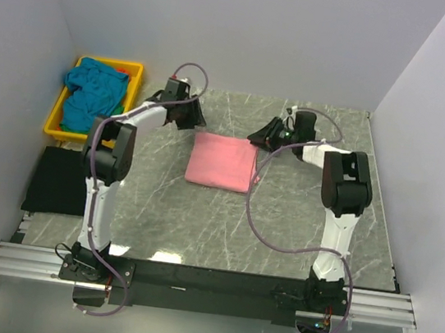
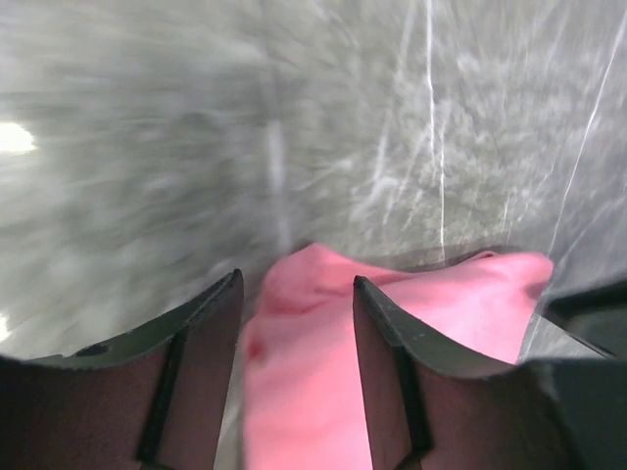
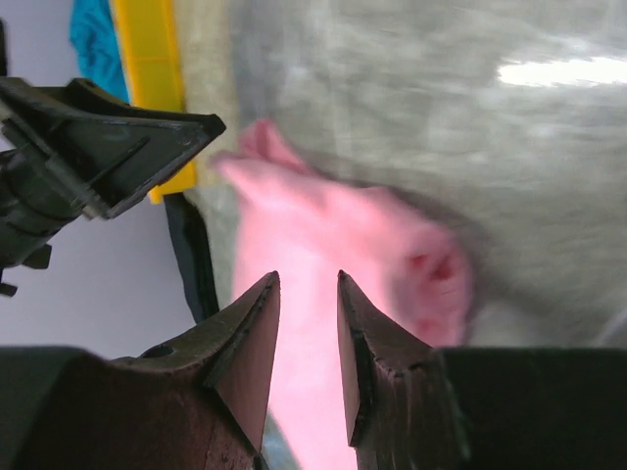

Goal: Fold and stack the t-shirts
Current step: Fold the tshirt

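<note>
- Salmon-pink t-shirt [image 1: 221,162] lies folded into a flat, neat rectangle on the counter [image 1: 298,218]. That grey veined slab is the widest thing before me. The shirt sits about the middle of it, toward the far side, between my two hands.
- On the counter's left edge lies a black mat [image 1: 59,181], flat and dark, well apart from the pink shirt.
- Beyond the mat, at the far left corner, stands the yellow tray [image 1: 138,76], just inside the counter's edge.
- A teal t-shirt [image 1: 91,97] lies crumpled in that tray, heaped up.
- My left hand [image 1: 186,116] hangs at the far left corner of the pink shirt. From my wrist I see its fingers [image 2: 196,333] standing well apart, with pink cloth in sight between and beyond them. The view is blurred, but I see nothing pinched.
- My right hand [image 1: 258,136] hangs at the far right corner of the same shirt. Its fingers [image 3: 250,333] stand narrow, with only a slim gap between them. The pink cloth shows through that gap from below, and the tips clasp nothing that I can see.
</note>
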`<state>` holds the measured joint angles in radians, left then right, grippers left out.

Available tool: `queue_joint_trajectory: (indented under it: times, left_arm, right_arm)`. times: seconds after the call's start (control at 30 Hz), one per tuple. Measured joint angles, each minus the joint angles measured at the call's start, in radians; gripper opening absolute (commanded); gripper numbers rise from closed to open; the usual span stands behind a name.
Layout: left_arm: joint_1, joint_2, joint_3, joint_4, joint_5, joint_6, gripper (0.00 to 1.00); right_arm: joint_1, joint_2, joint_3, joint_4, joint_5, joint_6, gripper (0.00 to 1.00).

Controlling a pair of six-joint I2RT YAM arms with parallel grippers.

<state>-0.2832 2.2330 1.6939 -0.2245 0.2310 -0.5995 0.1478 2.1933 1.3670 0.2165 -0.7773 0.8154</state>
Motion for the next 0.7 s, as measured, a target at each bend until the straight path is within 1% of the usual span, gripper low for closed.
queue_joint_trajectory:
  times: [0.03,0.2,0.27,0.33,0.43,0.5,0.63,0.7]
  left_arm:
    - [0.008,-0.029,-0.016,-0.011,-0.016,-0.004,0.56]
    - [0.037,-0.226,-0.145,-0.023,-0.1,-0.026,0.68]
    - [0.037,-0.324,-0.215,-0.016,-0.121,-0.035,0.71]
    - [0.031,-0.411,-0.285,0.002,-0.126,-0.048,0.72]
    - [0.003,-0.526,-0.396,0.047,-0.119,-0.061,0.68]
    - [-0.03,-0.563,-0.455,0.069,-0.107,-0.076,0.63]
    - [-0.106,-0.555,-0.561,0.122,-0.069,-0.104,0.54]
    - [-0.138,-0.531,-0.607,0.147,-0.05,-0.122,0.47]
  right_arm:
    - [0.0,-0.022,-0.002,-0.01,0.001,-0.007,0.37]
    - [0.014,-0.201,-0.078,-0.006,-0.005,-0.037,0.38]
    - [0.032,-0.269,-0.138,0.027,-0.015,-0.03,0.38]
    - [0.055,-0.315,-0.21,0.077,-0.029,-0.008,0.39]
    - [0.092,-0.348,-0.338,0.156,-0.053,0.041,0.4]
    - [0.113,-0.341,-0.392,0.174,-0.069,0.063,0.4]
    - [0.128,-0.323,-0.445,0.199,-0.105,0.082,0.4]
    - [0.128,-0.295,-0.449,0.228,-0.123,0.083,0.39]
